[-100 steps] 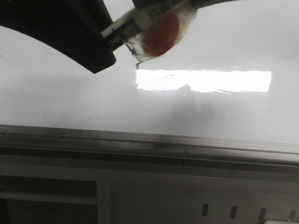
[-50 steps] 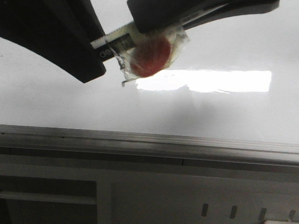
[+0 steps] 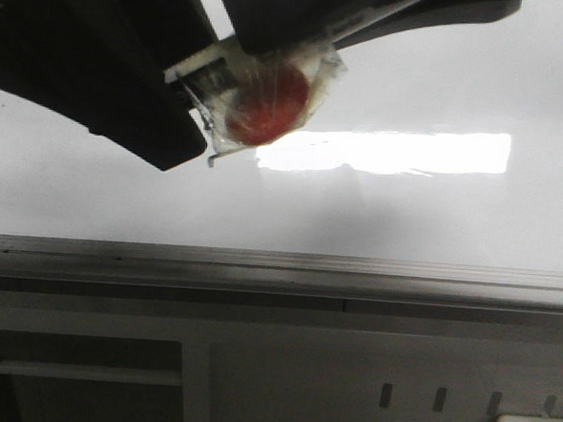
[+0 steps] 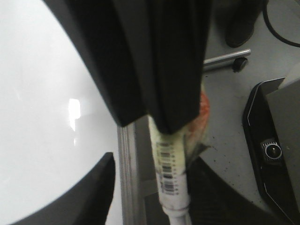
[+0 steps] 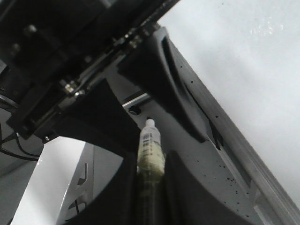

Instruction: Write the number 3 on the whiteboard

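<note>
At the near edge runs one grey rail [image 3: 355,265], with one slotted grey panel [image 3: 442,393] below it. Beyond lies the one whiteboard [image 3: 453,221], flat on the tabletop and carrying one bright glare patch [image 3: 400,151].

Above its left part hangs one marker [image 3: 204,68], slanted with its tip between the left end effector's fingers, away from the surface. One red disc in clear wrap [image 3: 267,105] is bound to it. No line of the number 3 can be made out on the board.

Two end effectors are in view. The right end effector [image 5: 150,187] is clamped on the marker. The left end effector [image 4: 159,192] flanks the barrel's end, but I cannot tell whether it grips.

The stroke probably calls for:
- light, even tip contact;
- a steady slant;
- two curves meeting at a middle kink;
- the left arm staying off the line.
</note>
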You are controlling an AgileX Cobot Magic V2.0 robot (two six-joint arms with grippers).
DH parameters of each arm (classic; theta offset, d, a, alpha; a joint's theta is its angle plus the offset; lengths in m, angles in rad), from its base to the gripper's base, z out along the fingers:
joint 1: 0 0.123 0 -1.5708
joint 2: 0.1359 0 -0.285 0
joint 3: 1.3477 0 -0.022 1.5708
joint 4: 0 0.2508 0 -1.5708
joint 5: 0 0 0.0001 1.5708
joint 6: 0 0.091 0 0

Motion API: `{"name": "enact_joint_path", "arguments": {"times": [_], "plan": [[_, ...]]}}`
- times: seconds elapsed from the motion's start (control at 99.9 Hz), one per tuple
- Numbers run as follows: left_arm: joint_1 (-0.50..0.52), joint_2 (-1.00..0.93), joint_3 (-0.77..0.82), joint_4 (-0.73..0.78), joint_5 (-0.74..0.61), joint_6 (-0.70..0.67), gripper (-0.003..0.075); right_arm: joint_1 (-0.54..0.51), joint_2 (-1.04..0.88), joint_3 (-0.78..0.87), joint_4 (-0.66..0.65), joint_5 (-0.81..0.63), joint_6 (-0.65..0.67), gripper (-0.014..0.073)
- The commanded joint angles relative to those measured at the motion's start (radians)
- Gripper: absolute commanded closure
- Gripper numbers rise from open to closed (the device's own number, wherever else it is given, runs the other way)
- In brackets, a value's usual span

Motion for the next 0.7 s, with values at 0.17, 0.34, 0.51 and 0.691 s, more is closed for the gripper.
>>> {"name": "enact_joint_path", "arguments": {"times": [0.17, 0.34, 0.51, 0.691], "plan": [[-0.004, -0.055, -0.040, -0.050, -0.151, -0.003, 0.0286, 0.007, -0.011, -0.032, 0.075, 0.035, -0.008, 0.0648], [0.038, -0.140, -0.040, -0.050, -0.148, -0.049, 0.0286, 0.007, -0.011, -0.032, 0.075, 0.000, -0.008, 0.0648], [0.107, -0.242, -0.040, -0.050, -0.140, -0.096, 0.0290, 0.007, -0.015, -0.032, 0.075, -0.019, -0.008, 0.0648], [0.196, -0.379, -0.040, -0.046, -0.099, -0.226, 0.0307, 0.007, -0.023, -0.033, 0.041, -0.093, -0.008, 0.0648]]}}
